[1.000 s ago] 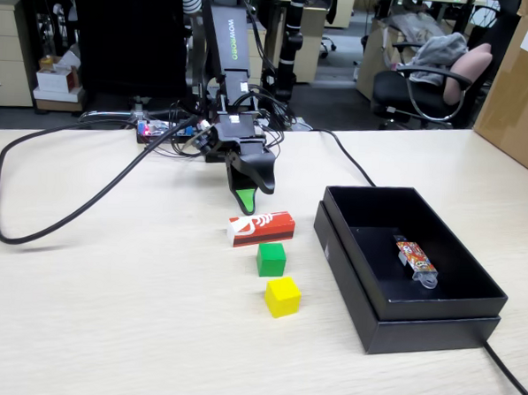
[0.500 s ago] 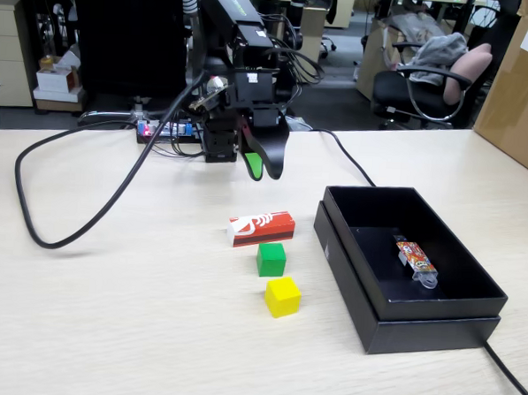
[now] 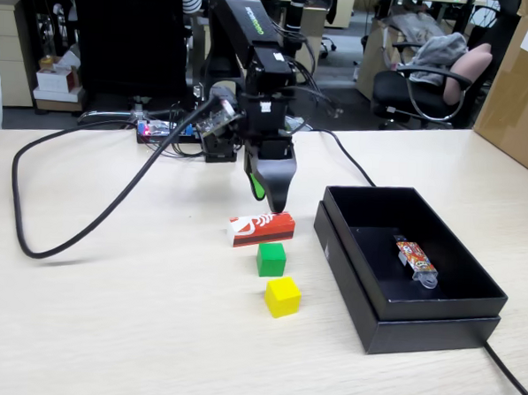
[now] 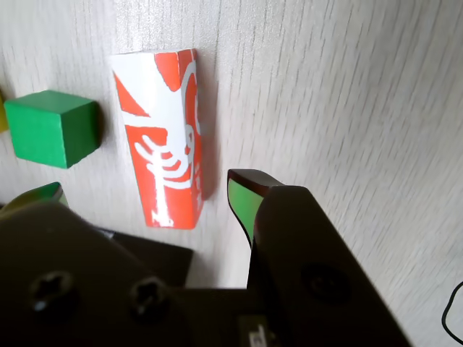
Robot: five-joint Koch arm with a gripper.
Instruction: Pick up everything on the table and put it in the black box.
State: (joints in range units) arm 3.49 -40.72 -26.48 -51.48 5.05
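A red-and-white packet [image 3: 261,227] lies on the beige table [image 3: 107,313], with a green cube [image 3: 270,259] and a yellow cube [image 3: 282,297] in a row in front of it. My gripper [image 3: 271,198] hangs just above the packet's far edge, open and empty. In the wrist view the packet [image 4: 166,144] lies between the two green-padded fingers of the gripper [image 4: 145,195], and the green cube [image 4: 51,126] sits to its left. The black box [image 3: 349,273] stands to the right of the row in the fixed view.
A colourful candy wrapper [image 3: 416,259] lies inside the box. A thick black cable [image 3: 85,224] loops across the table's left side, and another [image 3: 511,379] runs off the front right. A brown cardboard carton [image 3: 522,87] stands at the far right.
The arm rose from behind the packet, then swung forward and came down, so the gripper now hangs just over the packet. Packet and cubes have not moved.
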